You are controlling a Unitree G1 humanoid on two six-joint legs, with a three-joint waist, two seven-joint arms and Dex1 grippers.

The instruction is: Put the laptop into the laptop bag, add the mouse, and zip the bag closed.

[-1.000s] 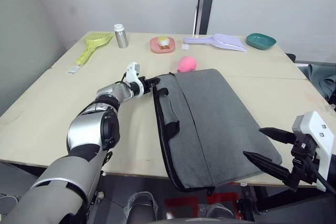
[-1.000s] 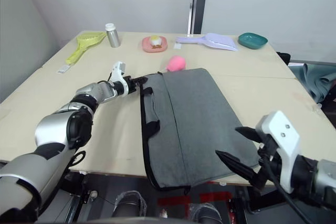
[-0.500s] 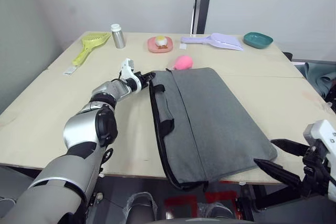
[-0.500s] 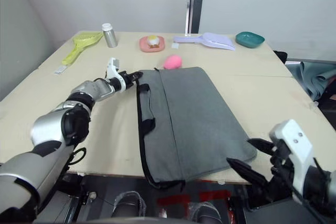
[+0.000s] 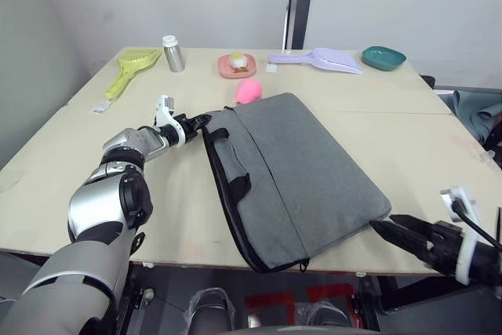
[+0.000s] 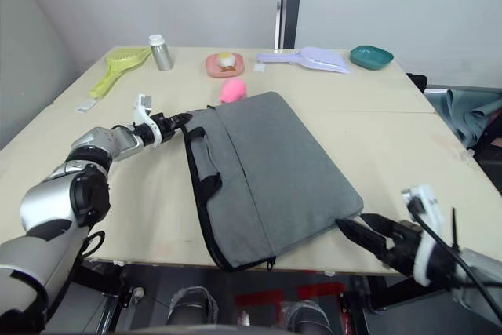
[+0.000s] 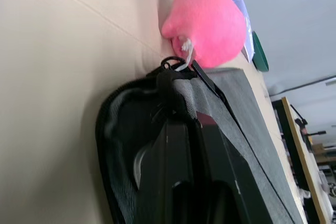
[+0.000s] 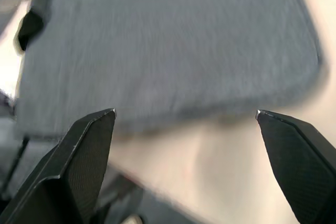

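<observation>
Laptop bag lying skewed on the table, contents hidden, left gripper pinching its far corner, pink plush toy just beyond, right gripper spread wide, empty, near bag's front corner.

I see the laptop bag as matt grey woven cloth with black fabric edging and strap handles; the table looks like pale, smooth plywood; the pink toy is fuzzy plush; my right gripper has fingers of smooth, faintly shiny black plastic; the bottle looks like brushed metal
</observation>
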